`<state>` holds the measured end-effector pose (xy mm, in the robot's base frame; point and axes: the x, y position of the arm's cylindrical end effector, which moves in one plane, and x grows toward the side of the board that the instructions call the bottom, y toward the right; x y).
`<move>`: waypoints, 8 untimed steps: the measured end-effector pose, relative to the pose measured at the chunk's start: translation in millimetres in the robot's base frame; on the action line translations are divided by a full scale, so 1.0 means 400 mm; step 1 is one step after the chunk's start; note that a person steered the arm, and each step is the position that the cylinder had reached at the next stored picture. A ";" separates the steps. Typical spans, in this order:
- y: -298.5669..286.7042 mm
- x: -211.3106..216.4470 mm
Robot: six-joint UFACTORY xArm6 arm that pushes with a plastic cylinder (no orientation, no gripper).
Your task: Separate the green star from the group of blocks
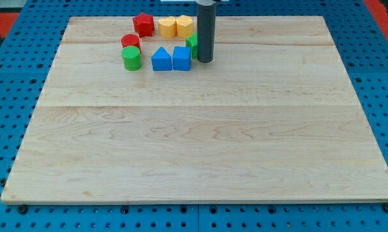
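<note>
The green star [191, 45] sits near the view's top, mostly hidden behind my rod; only its left edge shows. My tip [205, 61] rests on the board just right of and below the star, right of the blue cube [181, 58]. The blue triangle block [160, 59] lies left of the cube. Two yellow blocks [175, 26] sit above the star. A red star [142, 24], a red cylinder [130, 42] and a green cylinder [131, 58] lie at the group's left.
The wooden board [200, 142] lies on a blue pegboard table [0, 96]. All blocks cluster near the board's top edge.
</note>
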<state>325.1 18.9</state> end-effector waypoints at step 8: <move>0.017 -0.254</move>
<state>223.5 25.8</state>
